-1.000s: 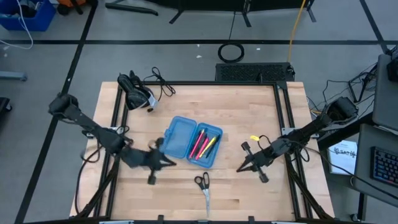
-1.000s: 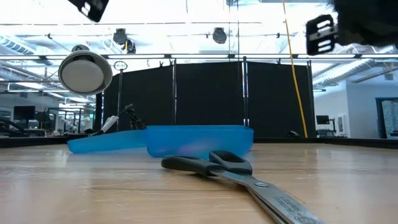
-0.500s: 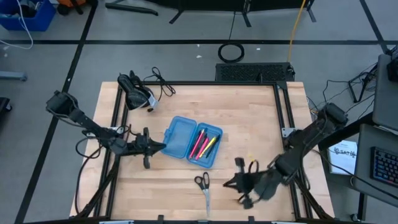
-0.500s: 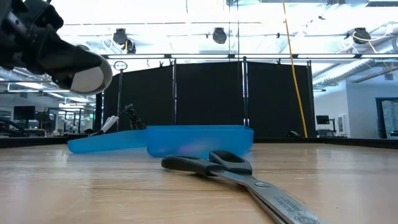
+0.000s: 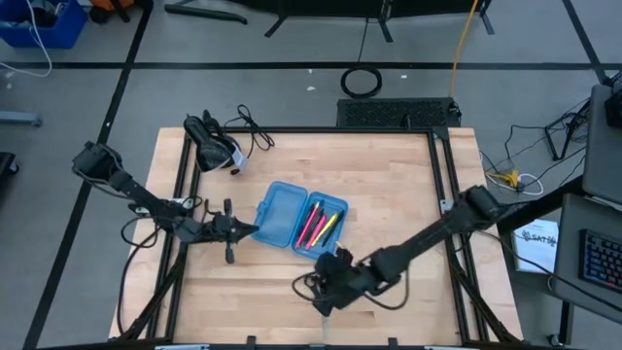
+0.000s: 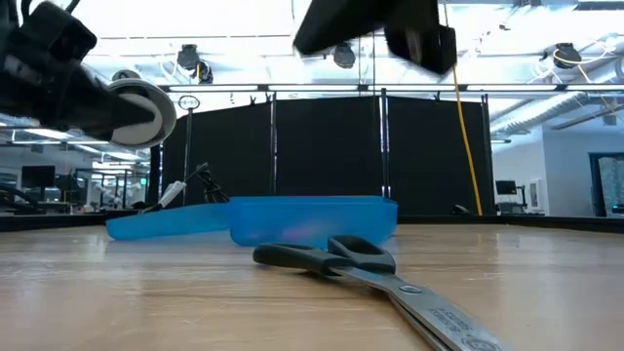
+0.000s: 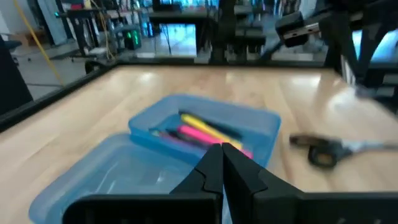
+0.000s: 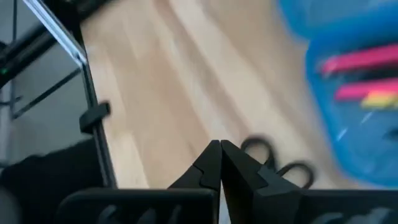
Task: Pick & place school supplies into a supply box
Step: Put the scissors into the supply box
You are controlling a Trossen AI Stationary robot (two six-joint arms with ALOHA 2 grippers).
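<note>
The supply box (image 5: pixel 292 219) lies open near the table's middle, both blue halves flat on the wood. Pink, yellow and black pens (image 5: pixel 319 226) lie in its right half (image 7: pixel 205 127); the left half (image 7: pixel 118 180) holds nothing. The black-handled scissors (image 6: pixel 331 258) lie flat on the table near the front edge, handles (image 8: pixel 273 167) toward the box. My right gripper (image 5: pixel 318 297) hovers well above the scissors, fingers shut (image 8: pixel 221 163). My left gripper (image 5: pixel 251 229) hangs by the box's left edge, shut (image 7: pixel 222 167), over the bare half.
A black device with coiled cables (image 5: pixel 216 146) sits at the table's far left corner. The table's black frame rails (image 5: pixel 442 194) run along its edges. Bare wood (image 5: pixel 389 175) stretches right of the box and beyond it. My right arm (image 5: pixel 428 233) slants across the near right part.
My right arm has swung from the table's right side toward the near edge and then left, ending high over the scissors. My left gripper has moved from the near left toward the box's left edge and then stayed there. Box, pens and scissors have kept still.
</note>
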